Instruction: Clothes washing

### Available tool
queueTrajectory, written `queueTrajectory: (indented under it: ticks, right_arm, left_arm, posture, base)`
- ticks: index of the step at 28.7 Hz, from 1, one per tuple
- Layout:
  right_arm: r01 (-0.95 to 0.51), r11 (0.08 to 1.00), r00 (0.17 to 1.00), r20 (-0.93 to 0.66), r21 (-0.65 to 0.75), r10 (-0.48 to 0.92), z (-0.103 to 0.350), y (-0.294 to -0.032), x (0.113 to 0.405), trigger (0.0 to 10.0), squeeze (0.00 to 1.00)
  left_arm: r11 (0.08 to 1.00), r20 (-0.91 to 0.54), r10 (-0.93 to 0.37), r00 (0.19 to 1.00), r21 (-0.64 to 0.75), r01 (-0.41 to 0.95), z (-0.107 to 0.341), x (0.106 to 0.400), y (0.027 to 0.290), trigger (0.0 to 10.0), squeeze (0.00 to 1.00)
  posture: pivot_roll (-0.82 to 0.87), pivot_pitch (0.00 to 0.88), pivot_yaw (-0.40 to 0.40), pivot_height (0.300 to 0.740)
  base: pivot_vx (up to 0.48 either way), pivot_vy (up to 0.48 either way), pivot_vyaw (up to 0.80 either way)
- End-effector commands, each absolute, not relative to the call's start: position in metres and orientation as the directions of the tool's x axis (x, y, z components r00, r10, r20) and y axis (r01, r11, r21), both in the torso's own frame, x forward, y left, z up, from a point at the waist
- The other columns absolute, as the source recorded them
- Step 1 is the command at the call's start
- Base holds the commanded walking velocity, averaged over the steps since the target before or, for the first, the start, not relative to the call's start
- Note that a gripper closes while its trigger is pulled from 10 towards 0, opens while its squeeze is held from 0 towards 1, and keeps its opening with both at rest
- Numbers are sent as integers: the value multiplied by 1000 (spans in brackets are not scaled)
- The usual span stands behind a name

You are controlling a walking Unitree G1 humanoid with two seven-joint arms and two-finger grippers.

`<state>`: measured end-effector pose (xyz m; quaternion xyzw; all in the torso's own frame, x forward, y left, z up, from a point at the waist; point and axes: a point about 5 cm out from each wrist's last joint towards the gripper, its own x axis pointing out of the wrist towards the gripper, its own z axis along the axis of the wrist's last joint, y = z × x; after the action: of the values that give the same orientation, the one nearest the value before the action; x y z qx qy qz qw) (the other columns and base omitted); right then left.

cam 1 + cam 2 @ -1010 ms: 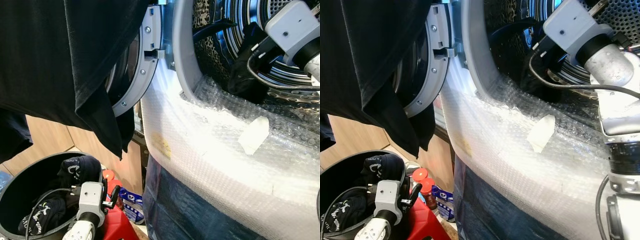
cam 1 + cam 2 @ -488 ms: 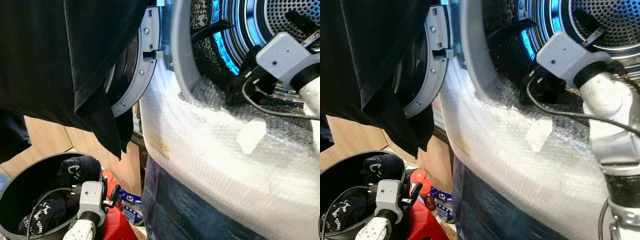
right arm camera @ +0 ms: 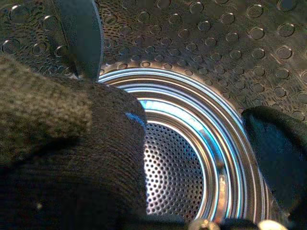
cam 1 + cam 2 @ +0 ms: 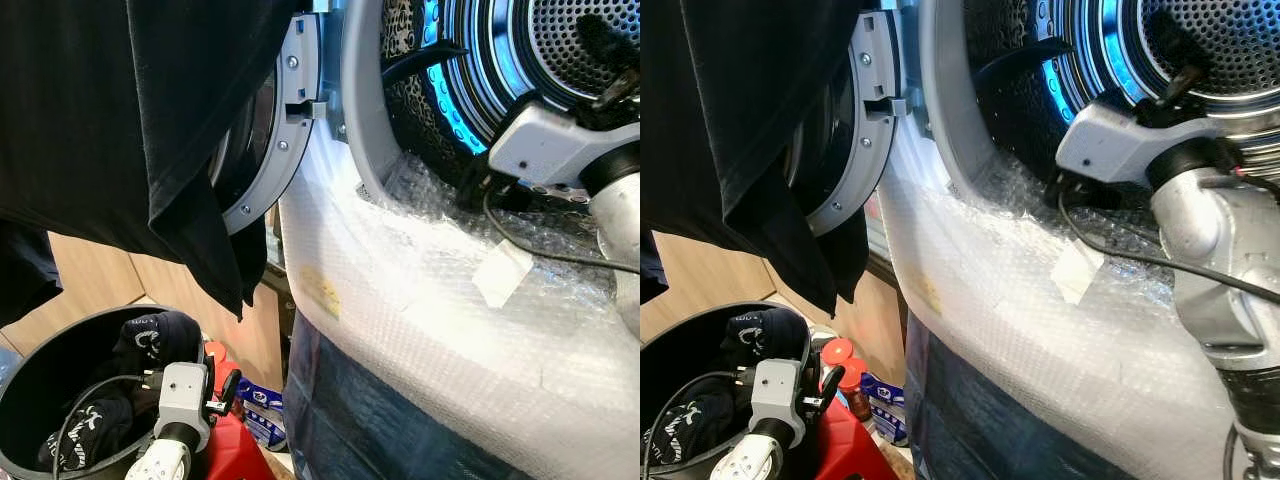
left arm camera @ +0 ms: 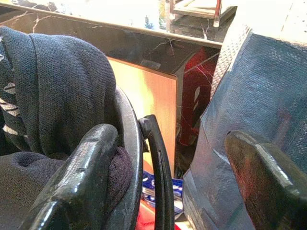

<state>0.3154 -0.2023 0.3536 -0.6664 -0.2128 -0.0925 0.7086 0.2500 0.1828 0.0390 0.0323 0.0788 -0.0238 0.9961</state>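
Light wood panelling (image 4: 95, 285) is running along the wall low on the left. In the left wrist view a dark marble wall (image 5: 158, 45) with pale veins is standing behind a wooden panel (image 5: 144, 110), and bright light is washing out the area above it. A red stool (image 4: 235, 450) is sitting on the floor near the panelling.

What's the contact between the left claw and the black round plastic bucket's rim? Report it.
Cannot tell. In the left wrist view, a left claw finger overlaps the black round plastic bucket rim, hiding any gap.
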Motion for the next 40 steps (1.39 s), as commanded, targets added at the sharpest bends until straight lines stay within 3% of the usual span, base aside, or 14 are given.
queueTrajectory:
  ticks: [1,3,4,5,6,7,8,13,17,21,23,32,37,40]
  right_arm:
    - [401,146,896,420,-905,142,355,-206,316,10000,0]
    - [400,267,884,446,-877,141,362,-203,316,10000,0]
    - [400,267,884,446,-877,141,362,-203,316,10000,0]
    - [360,447,868,469,-819,161,369,-197,315,10000,0]
    - [360,447,868,469,-819,161,369,-197,315,10000,0]
    - [309,567,852,487,-763,191,375,-191,313,10000,0]
    - [309,567,852,487,-763,191,375,-191,313,10000,0]
    - [183,785,811,542,-592,220,397,-187,310,10000,0]
    - [136,812,819,526,-568,231,393,-188,313,10000,0]
    - [173,633,857,432,-755,281,366,-185,320,10000,0]
    - [177,615,862,423,-769,280,363,-185,321,10000,0]
    - [302,299,877,387,-905,285,354,-194,324,10000,0]
    - [338,-60,888,297,-939,350,340,-203,323,10000,0]
    - [362,-161,887,286,-918,364,342,-207,323,10000,0]
  left_arm:
    - [991,-230,-110,967,46,124,26,246,170,10000,0]
    - [991,-227,-109,968,47,123,26,246,170,10000,0]
    - [991,-227,-109,968,47,123,26,246,170,10000,0]
    - [992,-227,-107,968,47,120,26,246,171,10000,0]
    - [992,-227,-107,968,47,120,26,246,171,10000,0]
    - [992,-226,-105,968,47,119,27,246,171,10000,0]
    - [992,-226,-105,968,47,119,27,246,171,10000,0]
    - [992,-224,-101,969,48,114,27,247,171,10000,0]
    - [992,-221,-99,970,49,113,27,247,172,10000,0]
    - [992,-220,-96,971,54,111,28,247,173,10000,0]
    - [992,-220,-97,971,54,111,28,248,174,10000,0]
    - [992,-212,-94,973,58,108,30,250,175,10000,0]
    - [992,-217,-102,971,56,117,29,249,173,10000,0]
    - [991,-221,-106,970,56,121,27,248,172,10000,0]
  posture:
    - [7,0,-30,740]
    - [7,0,-30,740]
    - [7,0,-30,740]
    - [9,0,-31,740]
    - [9,0,-31,740]
    - [9,0,-31,740]
    - [9,0,-31,740]
    - [17,0,-32,740]
    - [26,0,-36,740]
    - [31,0,-34,740]
    - [29,0,-31,740]
    - [29,0,-30,740]
    - [22,0,-26,740]
    - [22,0,-28,740]
  base:
    - [0,0,0]
    - [0,0,0]
    - [0,0,0]
    - [0,0,0]
    - [0,0,0]
    - [0,0,0]
    - [0,0,0]
    - [0,0,0]
    - [0,0,0]
    - [0,0,0]
    - [0,0,0]
    - [0,0,0]
    - [0,0,0]
    - [0,0,0]
